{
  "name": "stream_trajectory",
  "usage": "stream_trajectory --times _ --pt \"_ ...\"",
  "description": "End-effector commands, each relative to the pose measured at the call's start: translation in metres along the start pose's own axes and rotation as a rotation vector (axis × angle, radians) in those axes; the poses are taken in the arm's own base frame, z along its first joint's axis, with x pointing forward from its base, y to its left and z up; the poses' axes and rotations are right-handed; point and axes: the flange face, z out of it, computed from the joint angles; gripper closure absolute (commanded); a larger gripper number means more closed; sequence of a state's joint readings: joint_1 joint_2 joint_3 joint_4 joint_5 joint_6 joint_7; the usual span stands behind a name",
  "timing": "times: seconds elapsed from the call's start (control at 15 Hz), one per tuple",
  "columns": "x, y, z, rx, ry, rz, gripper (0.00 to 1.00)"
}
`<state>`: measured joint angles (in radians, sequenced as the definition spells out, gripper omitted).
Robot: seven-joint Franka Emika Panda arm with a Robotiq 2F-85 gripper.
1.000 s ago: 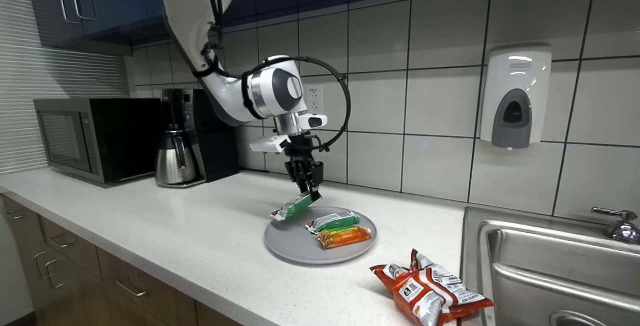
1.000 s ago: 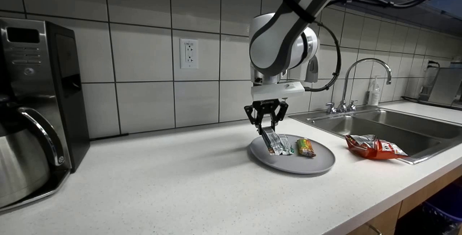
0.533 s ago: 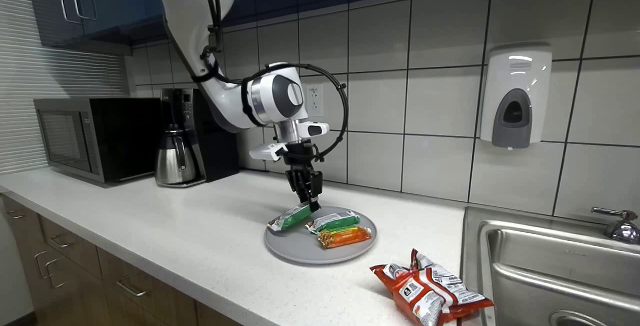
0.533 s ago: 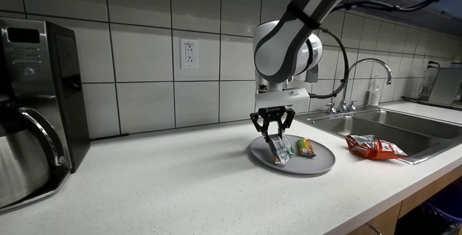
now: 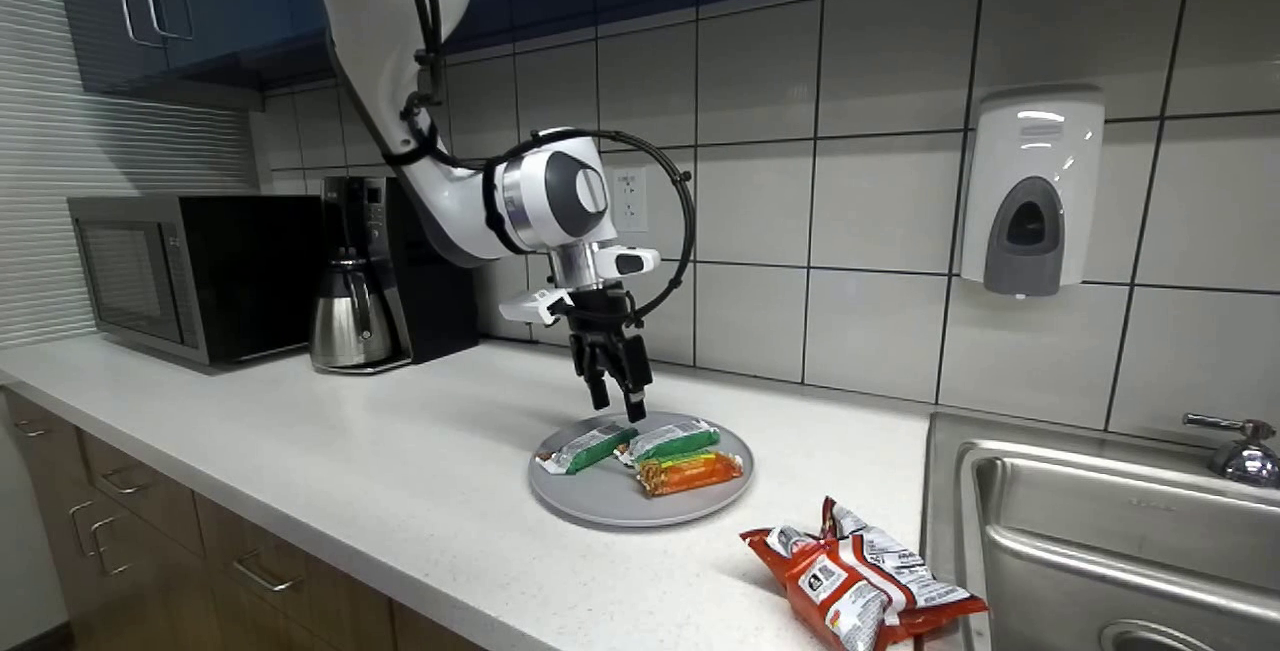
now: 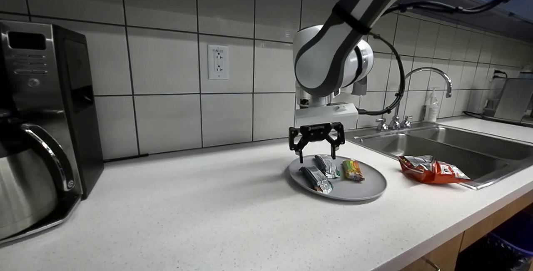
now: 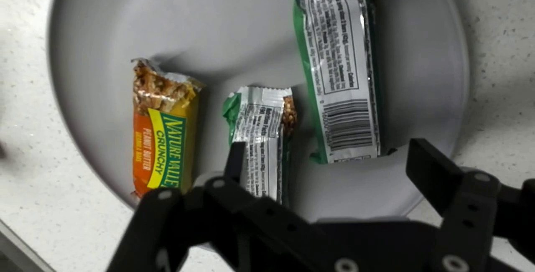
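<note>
My gripper (image 6: 317,157) stands open above the grey plate (image 5: 590,501), its two fingers wide apart with nothing between them. Below it a green and silver bar (image 7: 340,67) lies flat on the plate, label up in the wrist view. Beside that rests a second green bar (image 7: 263,138), partly covered by one finger (image 7: 236,159) in the wrist view. An orange and yellow peanut butter bar (image 7: 161,138) lies at the plate's side towards the sink. All three bars show in both exterior views.
A red crumpled snack bag (image 5: 850,581) sits on the counter between plate and steel sink (image 5: 1100,571). A coffee maker (image 5: 430,271) with a steel jug and a microwave (image 5: 250,271) stand further along. The tiled wall (image 5: 760,321) rises close behind the arm.
The gripper came down with a green bar in it, then opened. That bar now lies flat on the plate, clear of the fingers. The other bars and the red bag stayed put.
</note>
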<state>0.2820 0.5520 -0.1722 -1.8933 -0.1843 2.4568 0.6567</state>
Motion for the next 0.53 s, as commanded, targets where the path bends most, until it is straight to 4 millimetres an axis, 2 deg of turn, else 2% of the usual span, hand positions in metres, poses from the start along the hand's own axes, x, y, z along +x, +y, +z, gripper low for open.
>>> stream_trajectory --times 0.0,0.47 --pt "-0.004 0.005 -0.018 -0.009 0.007 0.017 0.00" --pt "-0.007 0.002 -0.046 0.035 0.034 -0.013 0.00"
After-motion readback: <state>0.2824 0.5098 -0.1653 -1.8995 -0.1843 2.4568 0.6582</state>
